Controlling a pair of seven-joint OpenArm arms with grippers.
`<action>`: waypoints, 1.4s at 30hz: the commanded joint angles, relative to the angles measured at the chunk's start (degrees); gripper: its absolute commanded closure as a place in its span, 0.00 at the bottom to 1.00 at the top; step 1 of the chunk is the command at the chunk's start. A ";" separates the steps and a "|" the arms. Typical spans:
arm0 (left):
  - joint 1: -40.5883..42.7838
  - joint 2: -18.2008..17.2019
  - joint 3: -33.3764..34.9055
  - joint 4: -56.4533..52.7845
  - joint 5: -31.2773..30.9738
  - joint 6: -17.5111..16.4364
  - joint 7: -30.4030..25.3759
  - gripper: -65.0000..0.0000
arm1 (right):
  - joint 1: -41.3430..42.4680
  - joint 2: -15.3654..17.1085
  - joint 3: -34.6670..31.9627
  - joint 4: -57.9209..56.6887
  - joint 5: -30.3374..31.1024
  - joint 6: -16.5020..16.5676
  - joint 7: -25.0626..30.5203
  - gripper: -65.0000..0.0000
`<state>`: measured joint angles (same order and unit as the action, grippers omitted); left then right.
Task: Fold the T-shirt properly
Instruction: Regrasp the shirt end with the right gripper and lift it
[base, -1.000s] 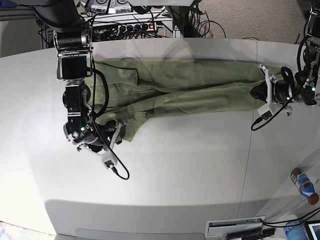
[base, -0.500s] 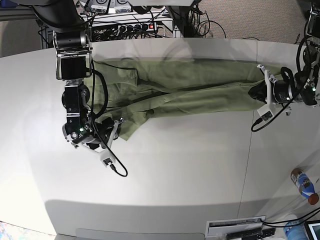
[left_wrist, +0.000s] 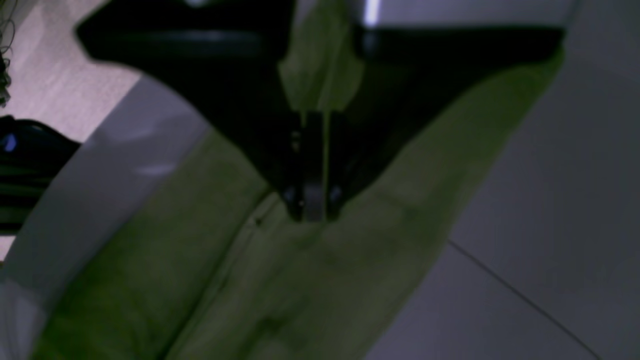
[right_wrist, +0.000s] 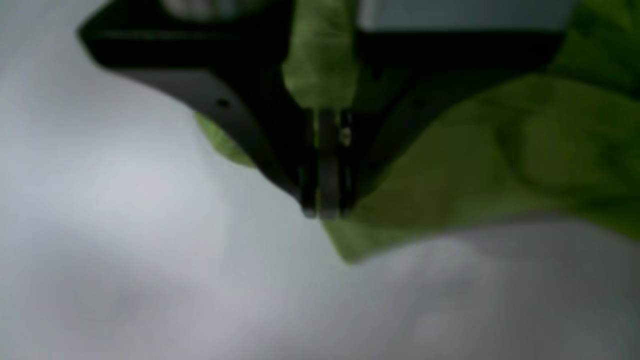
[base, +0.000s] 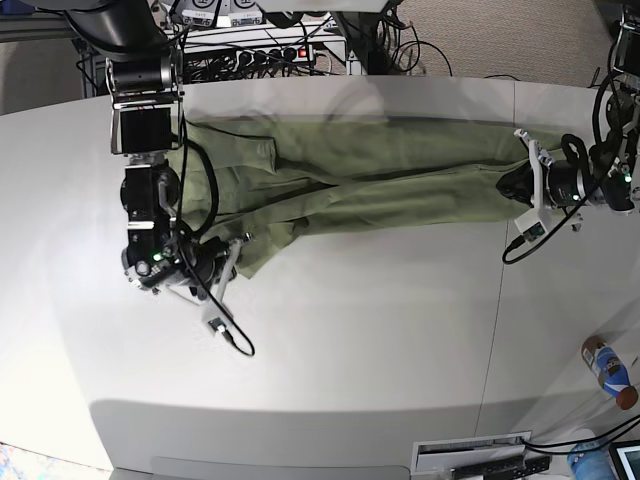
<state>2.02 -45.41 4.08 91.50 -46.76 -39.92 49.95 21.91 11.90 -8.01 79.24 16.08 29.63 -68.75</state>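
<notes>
T-shirt (base: 370, 175) lies stretched in a long rumpled band across the far half of the white table (base: 380, 330), running from my right arm on the base view's left side to my left arm on that view's right side. Left gripper (left_wrist: 314, 212) has its jaws pressed together on the green cloth; on the left wrist camera I see fabric bunched up between the black fingers (left_wrist: 240, 115) and more of the shirt spreading down and away below the tips. In the base view that gripper (base: 520, 185) sits at the shirt's end near the table seam. Right gripper (right_wrist: 325, 212) is also clamped: jaws together, cloth pinched between them, a pointed corner of fabric poking out just below the tips against the table. In the base view it (base: 235, 255) holds the lower corner of the shirt's other end. Both wrist views are blurry. A bottle (base: 610, 372) lies at the table's right edge, well apart from the shirt.
</notes>
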 joint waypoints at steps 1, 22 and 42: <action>-0.90 -1.11 -0.48 0.76 -0.87 -0.08 -1.11 0.96 | 1.81 0.31 0.13 3.15 1.97 0.35 -0.66 1.00; -0.90 -0.94 -0.46 0.76 -0.85 -0.08 -1.53 0.96 | -20.04 0.15 0.15 25.83 1.51 0.39 -3.63 1.00; -0.74 -0.94 -0.46 0.74 -0.87 -0.08 -1.92 0.96 | -20.06 0.15 0.24 25.86 -5.86 0.13 -1.73 0.80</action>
<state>2.04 -45.23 4.08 91.50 -46.78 -39.92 49.25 0.93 11.90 -7.99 103.98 9.56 29.87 -71.22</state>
